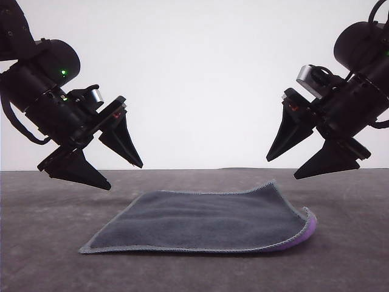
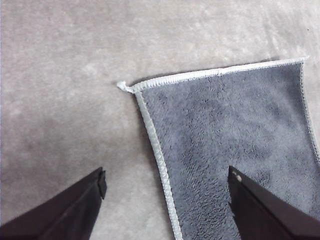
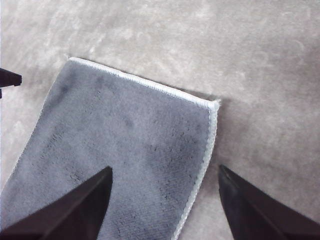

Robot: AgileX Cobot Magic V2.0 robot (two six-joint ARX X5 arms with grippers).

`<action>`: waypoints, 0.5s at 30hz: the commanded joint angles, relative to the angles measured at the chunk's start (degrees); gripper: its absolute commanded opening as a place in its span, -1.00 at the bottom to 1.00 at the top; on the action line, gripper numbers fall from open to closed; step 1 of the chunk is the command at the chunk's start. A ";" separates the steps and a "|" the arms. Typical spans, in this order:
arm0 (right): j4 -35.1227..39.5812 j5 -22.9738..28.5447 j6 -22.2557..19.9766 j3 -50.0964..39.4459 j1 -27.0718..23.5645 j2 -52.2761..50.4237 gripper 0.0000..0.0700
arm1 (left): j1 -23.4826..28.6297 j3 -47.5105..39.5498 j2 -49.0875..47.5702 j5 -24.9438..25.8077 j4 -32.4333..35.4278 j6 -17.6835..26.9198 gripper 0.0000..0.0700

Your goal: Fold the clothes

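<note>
A grey table (image 1: 42, 231) fills the lower half of the front view, against a plain white backdrop. In the middle of it lies a square cloth (image 1: 206, 219), dark grey face up, with pale stitched edging. Its near right corner curls upward, showing a sliver of purple underside. The left gripper (image 1: 124, 173) hangs above the cloth's left side, fingers spread apart and empty. The right gripper (image 1: 282, 167) hangs above the right side, fingers likewise apart and empty. Both arms are cut off by the frame edges.
</note>
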 commanded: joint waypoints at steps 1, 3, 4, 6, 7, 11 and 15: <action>0.33 0.35 -0.59 0.98 0.20 1.09 0.21 | -0.24 1.40 0.94 0.17 0.37 -0.22 0.36; 0.53 0.89 -0.63 1.00 0.18 1.14 0.21 | -0.22 1.43 0.97 0.17 0.69 -0.20 0.36; 0.73 1.15 -0.65 1.03 0.15 1.20 0.21 | -0.22 1.48 0.98 0.17 0.87 -0.20 0.36; 1.24 1.30 -0.62 1.11 0.16 1.26 0.21 | -0.22 2.19 1.30 0.20 0.80 -0.22 0.36; 1.60 1.31 -0.59 1.15 0.17 1.30 0.21 | -0.22 2.76 1.52 0.20 0.60 -0.27 0.36; 1.67 1.31 -0.45 2.30 0.15 2.20 0.21 | -0.26 6.15 3.00 0.93 -0.87 -0.59 0.36; 0.96 1.05 -0.10 5.07 0.17 5.01 0.21 | -0.66 11.21 6.51 1.99 -4.05 -0.58 0.36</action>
